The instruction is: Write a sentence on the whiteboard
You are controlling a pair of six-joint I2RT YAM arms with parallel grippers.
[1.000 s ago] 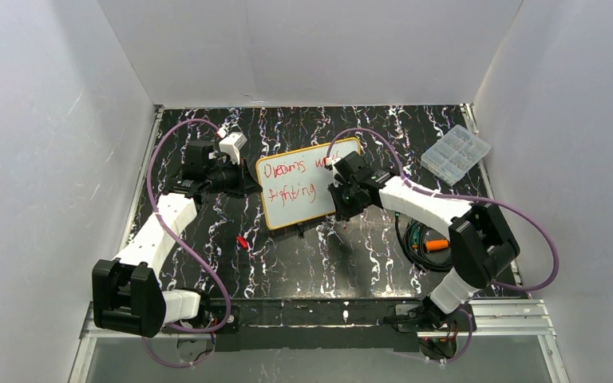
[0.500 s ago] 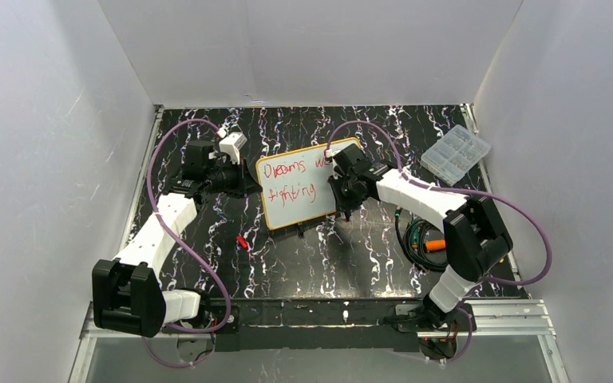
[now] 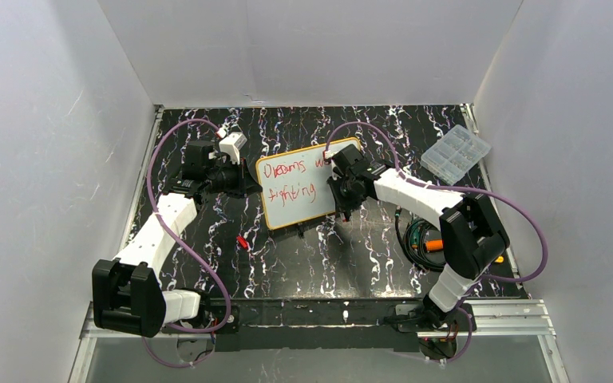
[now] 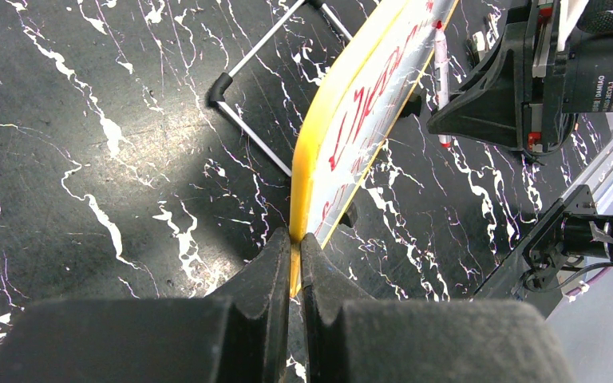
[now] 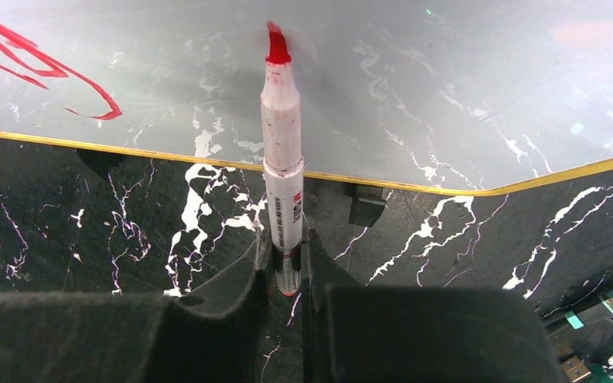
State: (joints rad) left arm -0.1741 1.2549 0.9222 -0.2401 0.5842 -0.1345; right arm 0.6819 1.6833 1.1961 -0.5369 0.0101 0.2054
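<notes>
Right fingers (image 5: 239, 295) are clenching the red marker (image 5: 282, 144), having shifted slightly along the board. Its tip is meeting blank whiteboard (image 5: 447, 96) past "fighting", so the sentence (image 3: 291, 179) is likely continuing. Left fingers (image 4: 275, 263) are pinching its yellow edge on the surface (image 3: 287, 263).

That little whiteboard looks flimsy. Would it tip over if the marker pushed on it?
Likely, if unheld: the whiteboard leans on a thin wire stand, so it looks light and tippy. The left claw pinches its yellow edge, probably steadying it. It seems stiff: its edge runs straight near the marker.
</notes>
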